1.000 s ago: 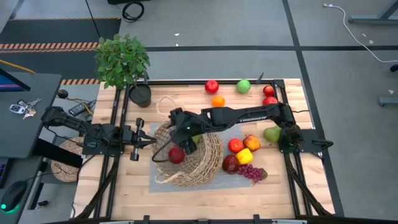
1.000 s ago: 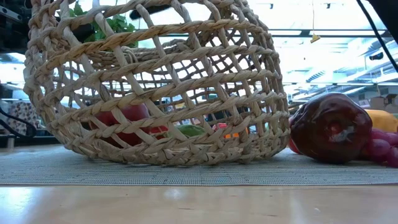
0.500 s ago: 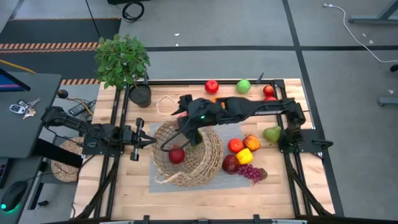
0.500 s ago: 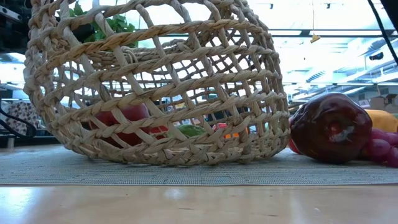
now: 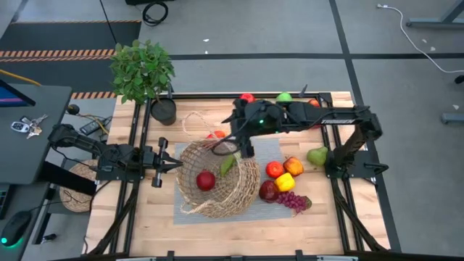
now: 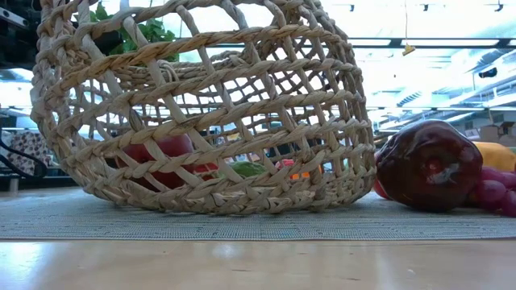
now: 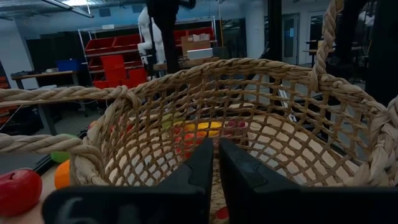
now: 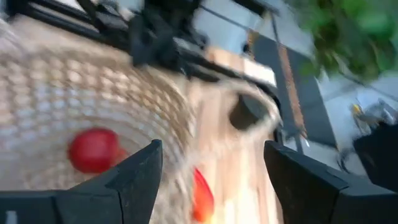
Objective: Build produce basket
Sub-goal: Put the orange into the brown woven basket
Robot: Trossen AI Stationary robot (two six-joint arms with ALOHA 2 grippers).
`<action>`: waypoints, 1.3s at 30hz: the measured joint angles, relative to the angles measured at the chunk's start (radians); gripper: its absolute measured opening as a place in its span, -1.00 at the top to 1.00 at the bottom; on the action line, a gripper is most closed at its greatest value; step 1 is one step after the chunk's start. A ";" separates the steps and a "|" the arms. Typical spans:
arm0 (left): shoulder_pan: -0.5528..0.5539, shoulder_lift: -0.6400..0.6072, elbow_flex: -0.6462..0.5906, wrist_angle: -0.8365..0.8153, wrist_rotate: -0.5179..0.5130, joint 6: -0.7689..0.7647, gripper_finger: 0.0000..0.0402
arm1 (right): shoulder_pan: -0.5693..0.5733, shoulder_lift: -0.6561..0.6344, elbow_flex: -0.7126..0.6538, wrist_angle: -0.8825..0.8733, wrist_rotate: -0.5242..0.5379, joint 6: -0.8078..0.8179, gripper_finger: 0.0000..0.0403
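High view: the basket (image 5: 217,181) lies tipped on the grey mat (image 5: 272,154) at mid-bench, holding a red apple (image 5: 205,180) and a green piece (image 5: 227,165). The right tool (image 5: 245,147) hangs over the basket's far rim; the left tool (image 5: 168,164) sits at its left rim. Loose produce (image 5: 284,181) lies to the right. Risk: the tilted basket could roll if the left hold slips, spilling the fruit.

Low view: the basket's wall rests on the mat, with a dark red apple (image 6: 428,165) just beside it.

Left wrist view: the left tool's fingers (image 7: 200,168) are pressed together at the rim; whether they pinch a strand is unclear.

Right wrist view: the right tool's fingers (image 8: 142,171) stand spread and empty. Risk: they might snag the looped handle (image 5: 194,120).
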 joint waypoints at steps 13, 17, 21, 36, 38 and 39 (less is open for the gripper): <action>0.000 0.000 0.000 0.000 0.000 0.000 0.84 | -0.265 -0.290 -0.573 0.310 0.014 0.093 -0.41; 0.000 0.000 0.000 0.000 0.000 0.000 0.82 | -0.340 -0.308 -0.687 0.335 -0.022 0.140 -0.41; 0.000 0.000 0.000 0.000 0.000 0.000 0.84 | -0.395 -0.300 -0.772 0.398 -0.030 0.141 -0.43; 0.000 0.000 0.000 0.000 0.000 0.000 0.83 | -0.524 -0.241 -0.948 0.635 -0.114 0.116 -0.82; 0.000 0.000 0.000 0.000 0.000 0.000 0.84 | -0.540 -0.241 -0.985 0.707 -0.156 0.114 -0.83; 0.000 0.000 0.000 -0.001 0.000 0.000 0.85 | -0.546 -0.241 -1.007 0.754 -0.177 0.114 -0.83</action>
